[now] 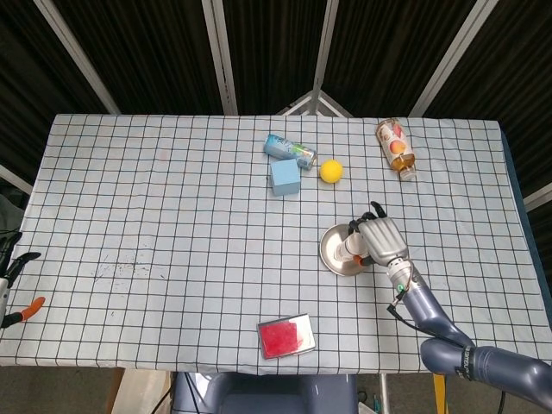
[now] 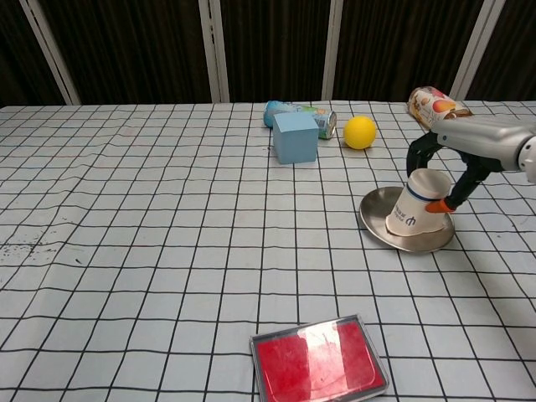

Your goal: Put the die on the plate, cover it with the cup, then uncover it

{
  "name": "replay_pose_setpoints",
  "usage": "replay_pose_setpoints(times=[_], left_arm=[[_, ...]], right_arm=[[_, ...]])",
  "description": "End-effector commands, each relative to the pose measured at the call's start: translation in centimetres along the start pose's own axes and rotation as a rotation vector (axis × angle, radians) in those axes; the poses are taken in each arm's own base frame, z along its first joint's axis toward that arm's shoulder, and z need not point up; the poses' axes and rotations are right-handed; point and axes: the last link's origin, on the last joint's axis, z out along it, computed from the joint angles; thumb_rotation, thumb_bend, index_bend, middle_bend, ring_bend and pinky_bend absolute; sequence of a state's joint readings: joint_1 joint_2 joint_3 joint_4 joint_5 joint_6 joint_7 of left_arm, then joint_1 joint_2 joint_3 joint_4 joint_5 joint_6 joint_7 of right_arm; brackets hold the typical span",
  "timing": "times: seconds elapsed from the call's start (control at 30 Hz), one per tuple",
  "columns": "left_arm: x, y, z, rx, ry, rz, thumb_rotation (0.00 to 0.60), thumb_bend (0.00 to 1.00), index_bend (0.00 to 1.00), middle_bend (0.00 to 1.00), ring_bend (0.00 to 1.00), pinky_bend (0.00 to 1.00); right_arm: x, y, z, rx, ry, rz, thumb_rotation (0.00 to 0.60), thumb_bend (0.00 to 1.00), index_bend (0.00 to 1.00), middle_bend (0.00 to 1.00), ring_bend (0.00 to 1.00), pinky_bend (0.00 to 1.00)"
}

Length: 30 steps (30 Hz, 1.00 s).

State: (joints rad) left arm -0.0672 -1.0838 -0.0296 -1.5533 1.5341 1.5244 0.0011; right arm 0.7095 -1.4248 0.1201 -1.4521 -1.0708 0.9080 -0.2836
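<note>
A white paper cup [image 2: 416,213] stands upside down and tilted on the round metal plate [image 2: 377,228], right of the table's middle. My right hand [image 2: 453,144] comes over it from the right and grips its upper end, fingers on both sides. From the head view the same hand [image 1: 382,239] covers most of the cup [image 1: 352,250] at the right part of the plate [image 1: 331,251]. No die shows in either view. My left hand [image 1: 12,286] shows only partly at the far left edge, off the table, fingers apart and holding nothing.
A blue cube [image 2: 295,136], a lying can [image 2: 302,114] and a yellow ball [image 2: 359,131] sit behind the plate. A bottle [image 2: 434,105] lies at the back right. A red tin [image 2: 319,357] lies near the front edge.
</note>
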Motion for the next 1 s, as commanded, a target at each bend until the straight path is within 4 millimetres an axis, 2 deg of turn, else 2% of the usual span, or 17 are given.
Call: replay_pose_setpoints(times=[0.03, 0.2, 0.47, 0.73, 1.0], left_arm=[[0.0, 0.1, 0.0, -0.005, -0.003, -0.001, 0.6, 0.29, 0.24, 0.0, 0.0, 0.02], [0.0, 0.1, -0.1, -0.005, -0.002, -0.004, 0.6, 0.29, 0.24, 0.0, 0.0, 0.02], [0.2, -0.2, 0.0, 0.0, 0.006, -0.01, 0.6, 0.29, 0.24, 0.0, 0.0, 0.02], [0.2, -0.3, 0.1, 0.009, 0.006, -0.003, 0.6, 0.29, 0.24, 0.0, 0.0, 0.02], [-0.1, -0.1, 0.2, 0.006, 0.0, 0.007, 0.6, 0.29, 0.24, 0.0, 0.0, 0.02]], right_arm=[[0.4, -1.4, -0.7, 0.048, -0.003, 0.037, 0.6, 0.26, 0.55, 0.46, 0.26, 0.0], [1.1, -2.8, -0.3, 0.087, 0.002, 0.071, 0.6, 0.26, 0.56, 0.46, 0.26, 0.0], [1.3, -4.3, 2.2, 0.095, 0.012, 0.142, 0.6, 0.26, 0.56, 0.46, 0.26, 0.0], [0.6, -2.8, 4.4, 0.038, 0.009, 0.171, 0.6, 0.26, 0.56, 0.46, 0.26, 0.0], [1.2, -0.6, 5.0, -0.01, 0.061, 0.163, 0.6, 0.26, 0.56, 0.46, 0.26, 0.0]])
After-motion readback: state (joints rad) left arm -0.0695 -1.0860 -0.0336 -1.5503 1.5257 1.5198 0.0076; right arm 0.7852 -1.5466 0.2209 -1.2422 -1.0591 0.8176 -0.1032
